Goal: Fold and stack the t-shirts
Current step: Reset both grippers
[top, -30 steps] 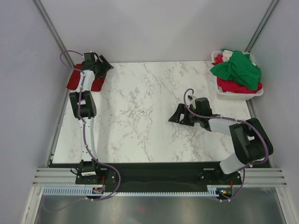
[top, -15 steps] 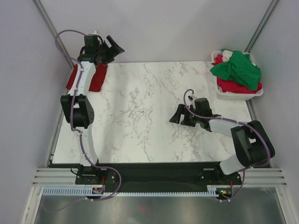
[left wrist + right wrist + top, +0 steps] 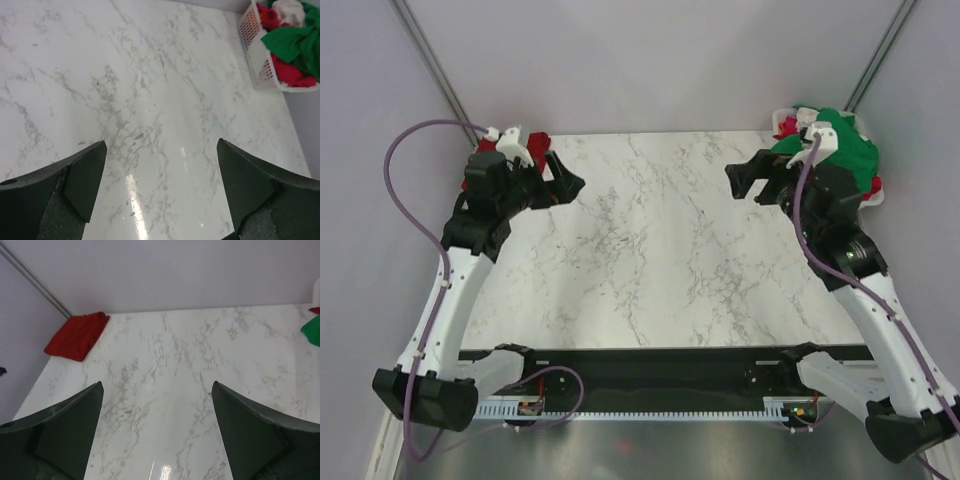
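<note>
A folded dark red t-shirt (image 3: 77, 335) lies at the far left corner of the marble table; in the top view only bits of it (image 3: 539, 143) show behind my left arm. A bright green t-shirt (image 3: 850, 152) (image 3: 292, 42) and lighter red t-shirts (image 3: 287, 72) are heaped in the white basket. My left gripper (image 3: 563, 178) (image 3: 161, 144) is open and empty, raised above the table's left side, apart from the dark red shirt. My right gripper (image 3: 745, 180) (image 3: 157, 385) is open and empty, raised beside the basket.
The white plastic basket (image 3: 260, 67) stands at the back right corner, partly hidden by my right arm in the top view (image 3: 876, 192). Grey walls and metal posts close the back and sides. The marble tabletop (image 3: 650, 250) lies between the two arms.
Both arms have lifted off the table. The left gripper came away from the dark red shirt and swung inward. The right gripper rose from mid-table and moved back toward the basket.
</note>
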